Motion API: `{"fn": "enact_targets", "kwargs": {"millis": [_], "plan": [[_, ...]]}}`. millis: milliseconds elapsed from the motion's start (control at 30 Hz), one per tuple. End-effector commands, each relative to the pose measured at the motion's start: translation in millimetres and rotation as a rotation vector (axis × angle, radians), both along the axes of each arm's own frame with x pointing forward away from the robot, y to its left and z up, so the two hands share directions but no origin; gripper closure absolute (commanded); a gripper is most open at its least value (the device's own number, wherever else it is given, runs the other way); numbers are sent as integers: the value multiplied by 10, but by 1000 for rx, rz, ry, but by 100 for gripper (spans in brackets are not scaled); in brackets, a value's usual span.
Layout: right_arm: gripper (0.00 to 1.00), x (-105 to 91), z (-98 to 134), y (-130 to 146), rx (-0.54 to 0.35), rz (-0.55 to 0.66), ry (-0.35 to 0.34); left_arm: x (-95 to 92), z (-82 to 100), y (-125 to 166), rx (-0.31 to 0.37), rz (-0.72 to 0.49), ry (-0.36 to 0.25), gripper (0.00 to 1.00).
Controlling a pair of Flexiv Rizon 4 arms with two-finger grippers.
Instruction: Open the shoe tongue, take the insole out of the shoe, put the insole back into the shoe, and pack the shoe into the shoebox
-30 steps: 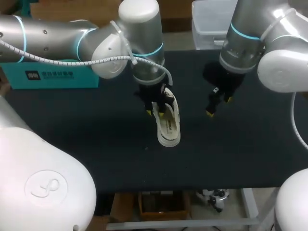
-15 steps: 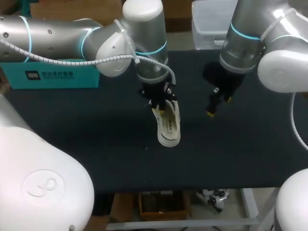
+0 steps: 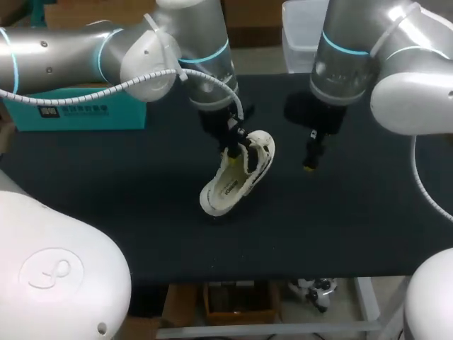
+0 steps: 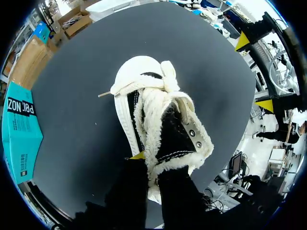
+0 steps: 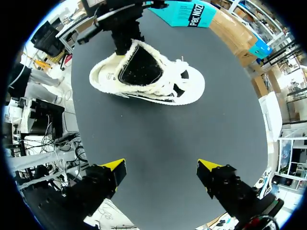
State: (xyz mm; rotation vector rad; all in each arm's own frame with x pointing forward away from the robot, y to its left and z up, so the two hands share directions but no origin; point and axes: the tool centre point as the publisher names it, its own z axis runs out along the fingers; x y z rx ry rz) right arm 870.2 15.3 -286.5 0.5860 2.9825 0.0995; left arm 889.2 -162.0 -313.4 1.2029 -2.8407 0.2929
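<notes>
The left gripper (image 3: pixel 235 145) pinched the fleecy collar of a white shoe (image 3: pixel 237 177), tilted just above the matte black table (image 3: pixel 127 191) at frame centre. The right gripper (image 5: pixel 160 167) hung wide open, holding nothing.

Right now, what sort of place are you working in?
Probably a robot lab test bench: a black matte table, a white fleece-lined shoe gripped in my left hand, and a teal cardboard shoebox at the table's far left.
</notes>
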Motion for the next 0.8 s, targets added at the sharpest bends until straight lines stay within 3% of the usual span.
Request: {"fn": "enact_targets", "kwargs": {"millis": [33,367,533,800], "plan": [[0,-76,24,-93,13,19,-5,-19,201,161,6,-76,11,100],[0,-146,67,-34,-95,153,17,13,493,256,69,-320,-14,100],[0,-173,66,-42,-101,174,21,11,614,292,78,-390,-30,100],[0,-178,66,-42,-101,181,26,104,948,542,112,-606,-32,100]]}}
